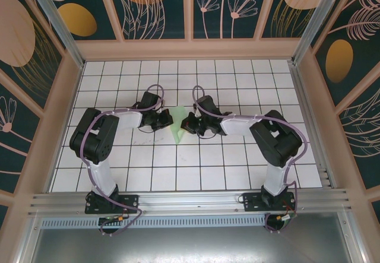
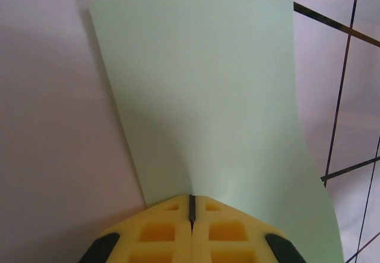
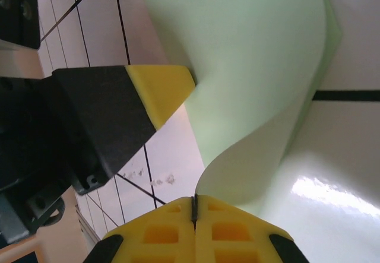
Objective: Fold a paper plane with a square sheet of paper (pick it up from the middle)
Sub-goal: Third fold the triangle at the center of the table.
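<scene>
The left jaws are clenched on the sheet: in the left wrist view the two yellow pads meet with only a thin dark seam between them, and the near edge of the paper sits pinched there. The right jaws are clenched on it too, their pads shut on another edge of the sheet. In the right wrist view the yellow tip of a left finger presses into the paper just across from them.

The sheet is pale mint green, thin and smooth. From the left jaws it fans away in a broad panel with its long sides bowing gently. From the right jaws it rises in a soft S-curve, with a fold-like bulge along its far side.

From above, the sheet shows as a small green patch between the two wrists, around the middle of the bench, with the jaws close together on either side of it. White grid tiles lie bare in front, behind and to both sides. The left arm and right arm bend with elbows outward. A wooden frame walls the bench at the back and sides, and a metal rail runs along the near edge.
</scene>
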Controlling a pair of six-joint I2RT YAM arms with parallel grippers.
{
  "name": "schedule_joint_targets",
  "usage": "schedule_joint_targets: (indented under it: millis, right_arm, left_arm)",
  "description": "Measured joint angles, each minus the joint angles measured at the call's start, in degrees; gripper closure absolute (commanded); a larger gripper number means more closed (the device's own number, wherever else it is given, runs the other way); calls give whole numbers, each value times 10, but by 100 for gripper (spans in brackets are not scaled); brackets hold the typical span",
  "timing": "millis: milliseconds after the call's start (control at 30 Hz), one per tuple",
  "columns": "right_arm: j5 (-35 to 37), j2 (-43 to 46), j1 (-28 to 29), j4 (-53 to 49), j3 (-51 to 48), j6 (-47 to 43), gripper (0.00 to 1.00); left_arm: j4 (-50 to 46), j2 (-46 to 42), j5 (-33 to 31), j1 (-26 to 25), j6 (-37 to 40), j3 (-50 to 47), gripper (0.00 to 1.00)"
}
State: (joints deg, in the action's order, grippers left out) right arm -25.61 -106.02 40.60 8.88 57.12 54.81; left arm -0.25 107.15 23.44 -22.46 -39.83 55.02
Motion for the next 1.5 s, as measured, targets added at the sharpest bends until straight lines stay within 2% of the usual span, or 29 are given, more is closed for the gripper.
schedule_joint_targets:
  millis: [567, 1500]
  right_arm:
    - [-3, -54, 3, 17, 29, 0, 100]
    - [-15, -83, 8, 17, 55, -8, 100]
  left_arm:
    - [0, 1, 1, 0, 2, 1, 100]
    - [0, 2, 5, 1, 2, 1, 100]
